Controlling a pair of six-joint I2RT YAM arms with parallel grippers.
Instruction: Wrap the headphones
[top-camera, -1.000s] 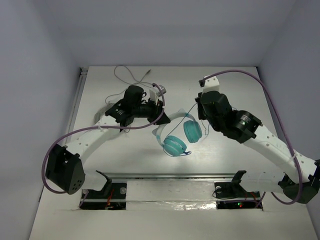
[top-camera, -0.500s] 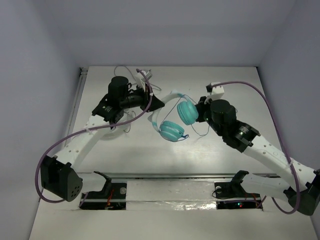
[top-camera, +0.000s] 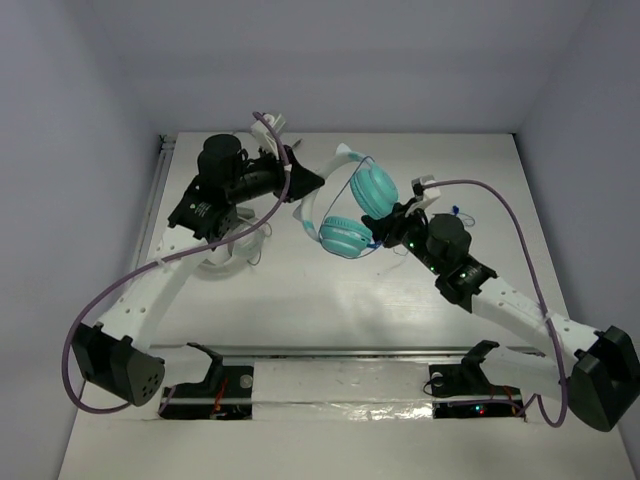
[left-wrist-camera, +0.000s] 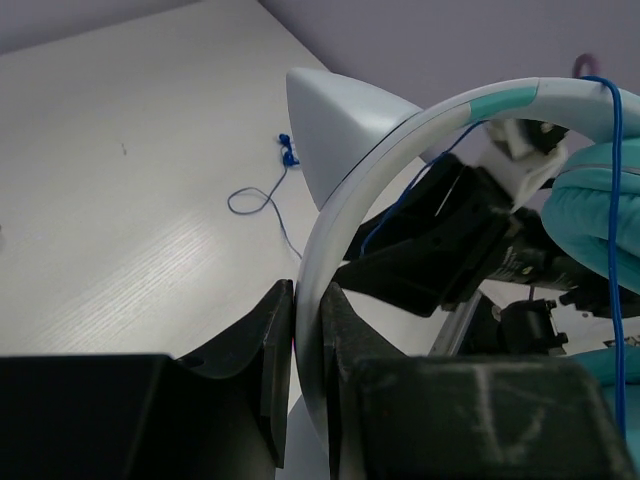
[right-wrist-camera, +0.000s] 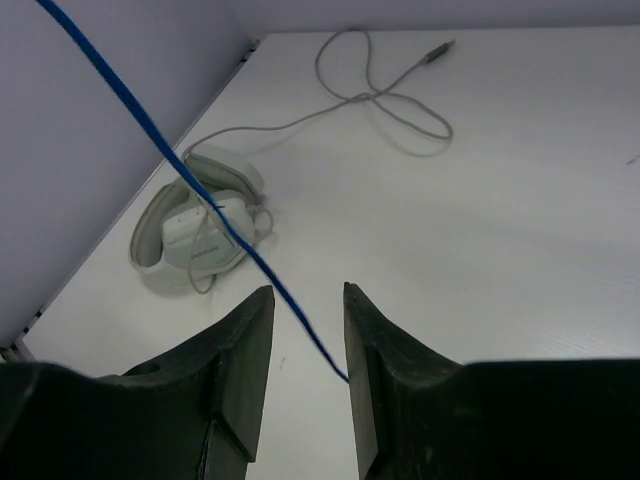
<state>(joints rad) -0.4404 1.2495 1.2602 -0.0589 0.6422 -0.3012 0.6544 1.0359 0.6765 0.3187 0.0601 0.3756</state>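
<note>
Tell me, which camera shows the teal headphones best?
Top view: the headphones show whole there. Left wrist: the headband clamped in the left gripper, plus part of a cup. Right wrist: just the blue cable.

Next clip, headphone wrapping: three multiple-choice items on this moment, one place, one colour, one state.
1. Where does the left gripper grip the headphones? A) ear cup B) white headband C) nowhere
2. What colour is the cable? A) blue B) red C) black
3. The right gripper has its fingers: A) shut on an ear cup B) apart, cable passing between them C) shut on the headband

1 B: band clamped between the fingers in the left wrist view. 2 A: blue line across the right wrist view. 3 B: gap visible around the cable.
</note>
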